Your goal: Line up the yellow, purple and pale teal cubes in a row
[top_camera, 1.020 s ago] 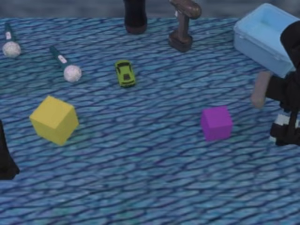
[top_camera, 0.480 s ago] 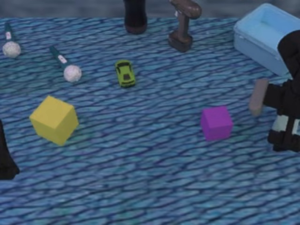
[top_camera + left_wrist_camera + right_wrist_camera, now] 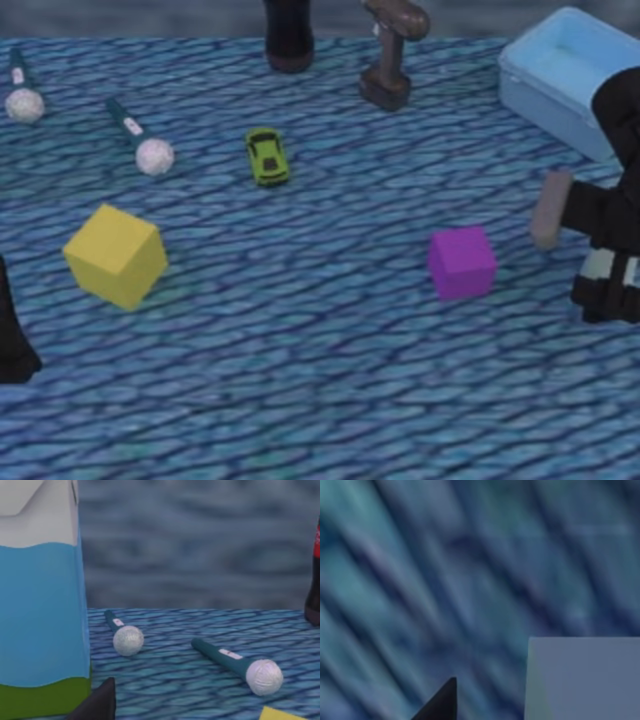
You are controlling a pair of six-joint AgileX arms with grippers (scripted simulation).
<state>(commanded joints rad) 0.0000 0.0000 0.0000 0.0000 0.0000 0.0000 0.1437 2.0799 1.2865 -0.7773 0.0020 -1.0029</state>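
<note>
The mustard-yellow cube (image 3: 115,254) rests on the table's left side, and one corner of it (image 3: 280,714) shows in the left wrist view. Right of centre sits the smaller magenta-purple cube (image 3: 462,262). My right gripper (image 3: 608,298) hangs at the right edge, just right of the purple cube. It partly hides the pale teal cube from above. In the right wrist view the pale teal cube (image 3: 585,680) lies close below, a gap apart from the one dark fingertip (image 3: 445,700) that shows. My left gripper (image 3: 10,345) is parked at the left edge, open.
A light blue lidded box (image 3: 560,75) stands at the back right, behind the right arm. A lime-green toy car (image 3: 267,157), two microphones (image 3: 145,145) (image 3: 22,95), a brown drill (image 3: 390,60) and a dark bottle (image 3: 288,35) lie toward the back. A blue-and-white carton (image 3: 40,605) stands beside the left gripper.
The right arm shifted a little toward the table's front a second ago and has stayed almost still since. The cubes and the left arm have not moved.
</note>
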